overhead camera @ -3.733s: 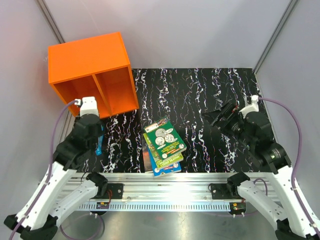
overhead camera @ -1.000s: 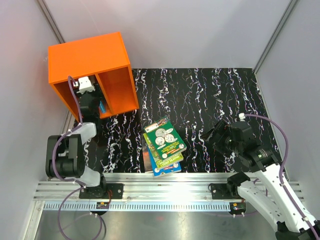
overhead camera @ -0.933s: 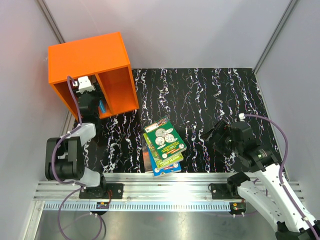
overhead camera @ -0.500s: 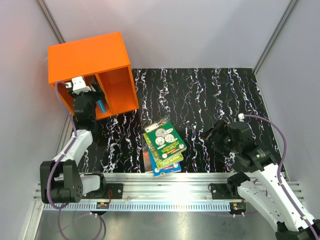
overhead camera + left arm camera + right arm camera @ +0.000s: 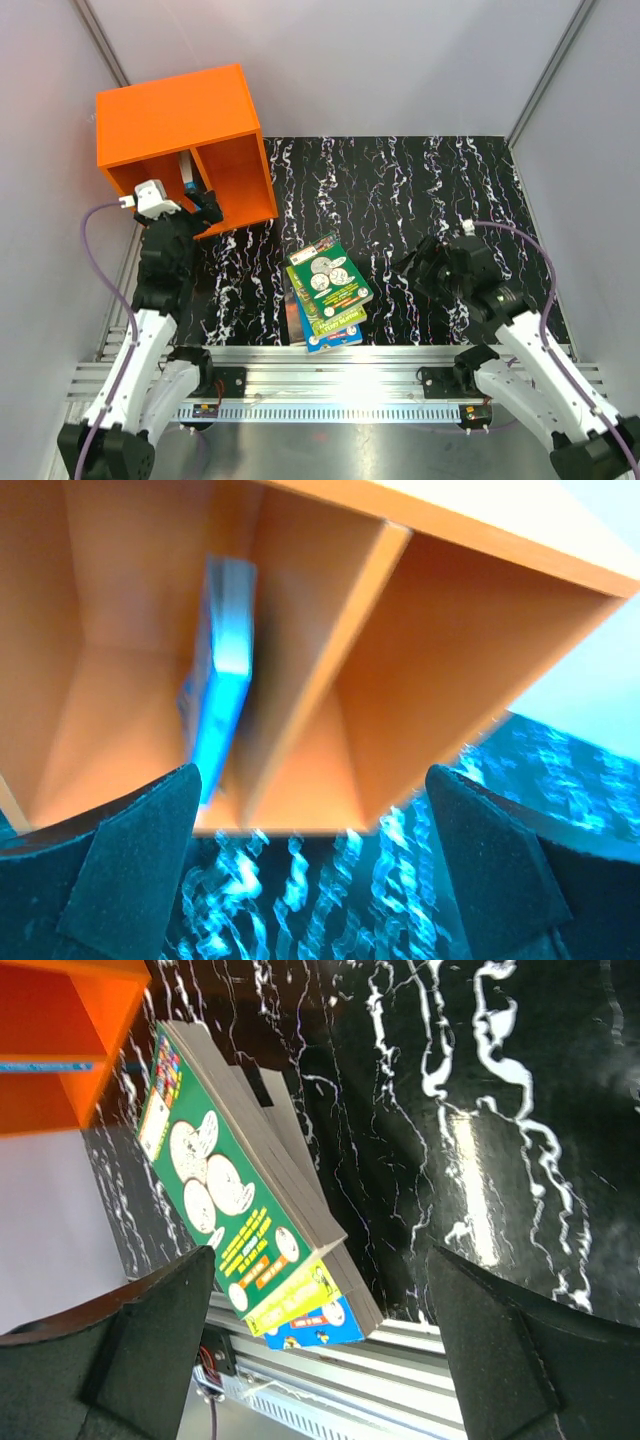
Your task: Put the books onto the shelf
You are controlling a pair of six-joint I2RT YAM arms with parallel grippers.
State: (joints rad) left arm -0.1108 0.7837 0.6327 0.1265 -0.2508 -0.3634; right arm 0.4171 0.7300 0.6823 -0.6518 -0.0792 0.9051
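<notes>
Standing blue paperback book (image 5: 222, 680) in orange plastic shelf (image 5: 450, 650): may topple if empty, wide-spread left gripper (image 5: 312, 820) clips it; right gripper (image 5: 322, 1260) well away from it.

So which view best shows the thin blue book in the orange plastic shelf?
Left wrist: the thin blue book stands in the orange plastic shelf's left compartment, though blurred. Top external shows a sliver; right wrist only its edge.

Book (image 5: 222, 680) upright in shelf (image 5: 170, 115) left compartment; book stack (image 5: 328, 288) on table (image 5: 450, 180), front-right of shelf.
</notes>
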